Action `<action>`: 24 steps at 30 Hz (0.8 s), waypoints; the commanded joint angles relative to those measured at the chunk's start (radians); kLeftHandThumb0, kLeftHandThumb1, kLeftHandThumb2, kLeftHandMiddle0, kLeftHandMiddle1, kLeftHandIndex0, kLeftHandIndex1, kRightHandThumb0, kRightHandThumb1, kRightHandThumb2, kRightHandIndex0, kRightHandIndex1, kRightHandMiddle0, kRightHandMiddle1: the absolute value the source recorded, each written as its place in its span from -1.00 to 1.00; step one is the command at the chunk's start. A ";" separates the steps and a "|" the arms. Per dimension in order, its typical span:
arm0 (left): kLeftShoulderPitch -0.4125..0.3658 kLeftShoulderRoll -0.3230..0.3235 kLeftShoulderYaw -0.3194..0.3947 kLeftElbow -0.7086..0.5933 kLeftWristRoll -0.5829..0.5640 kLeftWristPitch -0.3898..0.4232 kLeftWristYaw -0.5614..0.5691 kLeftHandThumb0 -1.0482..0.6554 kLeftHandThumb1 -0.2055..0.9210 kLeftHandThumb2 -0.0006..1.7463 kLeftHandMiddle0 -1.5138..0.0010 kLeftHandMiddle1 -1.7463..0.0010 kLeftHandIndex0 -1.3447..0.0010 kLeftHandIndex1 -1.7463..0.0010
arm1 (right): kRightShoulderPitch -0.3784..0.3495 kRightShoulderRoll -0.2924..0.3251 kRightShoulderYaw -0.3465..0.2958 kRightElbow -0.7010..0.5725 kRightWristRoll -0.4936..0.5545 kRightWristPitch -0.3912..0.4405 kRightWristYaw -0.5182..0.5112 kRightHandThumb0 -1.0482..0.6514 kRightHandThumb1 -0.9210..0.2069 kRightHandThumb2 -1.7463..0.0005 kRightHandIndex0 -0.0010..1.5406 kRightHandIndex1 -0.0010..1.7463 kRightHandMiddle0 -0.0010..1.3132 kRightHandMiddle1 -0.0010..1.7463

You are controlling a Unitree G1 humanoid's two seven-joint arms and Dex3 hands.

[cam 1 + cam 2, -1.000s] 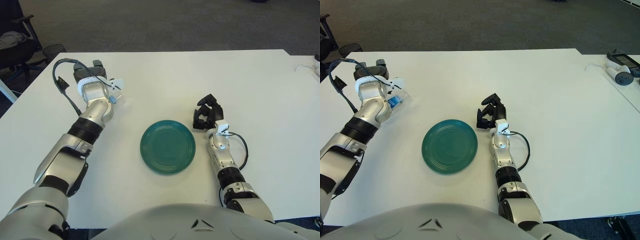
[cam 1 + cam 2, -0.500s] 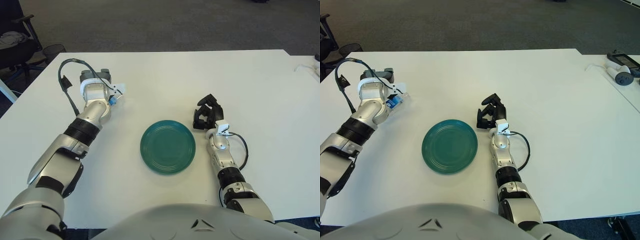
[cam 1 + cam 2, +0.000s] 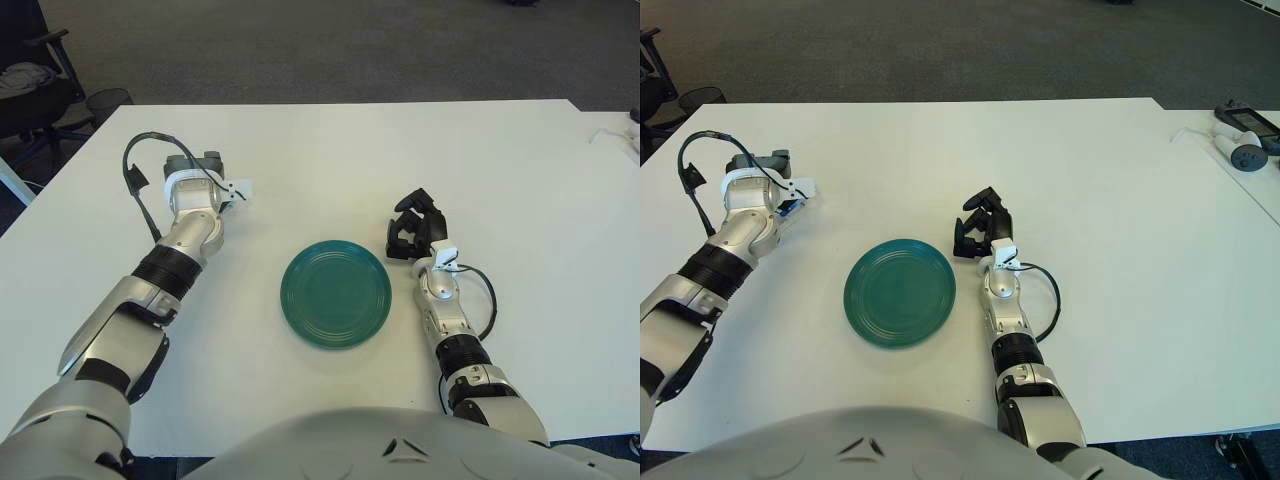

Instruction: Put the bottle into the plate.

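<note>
A round green plate [image 3: 335, 293] lies on the white table [image 3: 330, 150], near the front middle. My left hand [image 3: 198, 180] is at the table's left, well left of and behind the plate, curled around a small clear bottle [image 3: 789, 207]. Only a sliver of the bottle's blue label shows past the hand. The bottle is low over the table; I cannot tell whether it touches. My right hand [image 3: 412, 230] shows just right of the plate, fingers curled and holding nothing.
Two controllers [image 3: 1238, 140] lie on a neighbouring table at the far right. A dark office chair [image 3: 30, 85] and a round bin [image 3: 108, 100] stand off the table's far left corner. A cable loops from my left wrist [image 3: 140, 180].
My left hand has rolled at the wrist and shifted slightly toward the plate, so the bottle, plainly seen a second ago, is now mostly hidden. The right hand and the plate have not moved.
</note>
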 commanded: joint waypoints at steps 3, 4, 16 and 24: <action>0.001 -0.019 -0.027 0.036 -0.005 0.003 0.004 -1.00 1.00 0.34 0.75 0.98 1.00 1.00 | 0.120 -0.002 -0.010 0.113 0.007 0.113 -0.009 0.23 0.42 -0.78 -0.01 1.00 -0.21 1.00; 0.001 -0.021 -0.031 0.041 -0.006 0.004 0.000 -1.00 1.00 0.35 0.74 0.98 1.00 1.00 | 0.121 -0.002 -0.009 0.113 0.006 0.112 -0.010 0.23 0.40 -0.77 -0.02 1.00 -0.22 1.00; -0.067 -0.088 -0.063 0.286 -0.057 -0.026 0.064 -1.00 1.00 0.38 0.76 1.00 1.00 1.00 | 0.122 -0.002 -0.014 0.105 0.015 0.120 -0.004 0.23 0.35 -0.73 -0.05 1.00 -0.25 1.00; -0.088 -0.157 -0.057 0.466 -0.117 -0.029 0.220 -1.00 1.00 0.41 0.62 0.94 0.98 0.99 | 0.118 -0.008 -0.017 0.112 0.019 0.116 0.002 0.23 0.43 -0.79 0.00 1.00 -0.20 1.00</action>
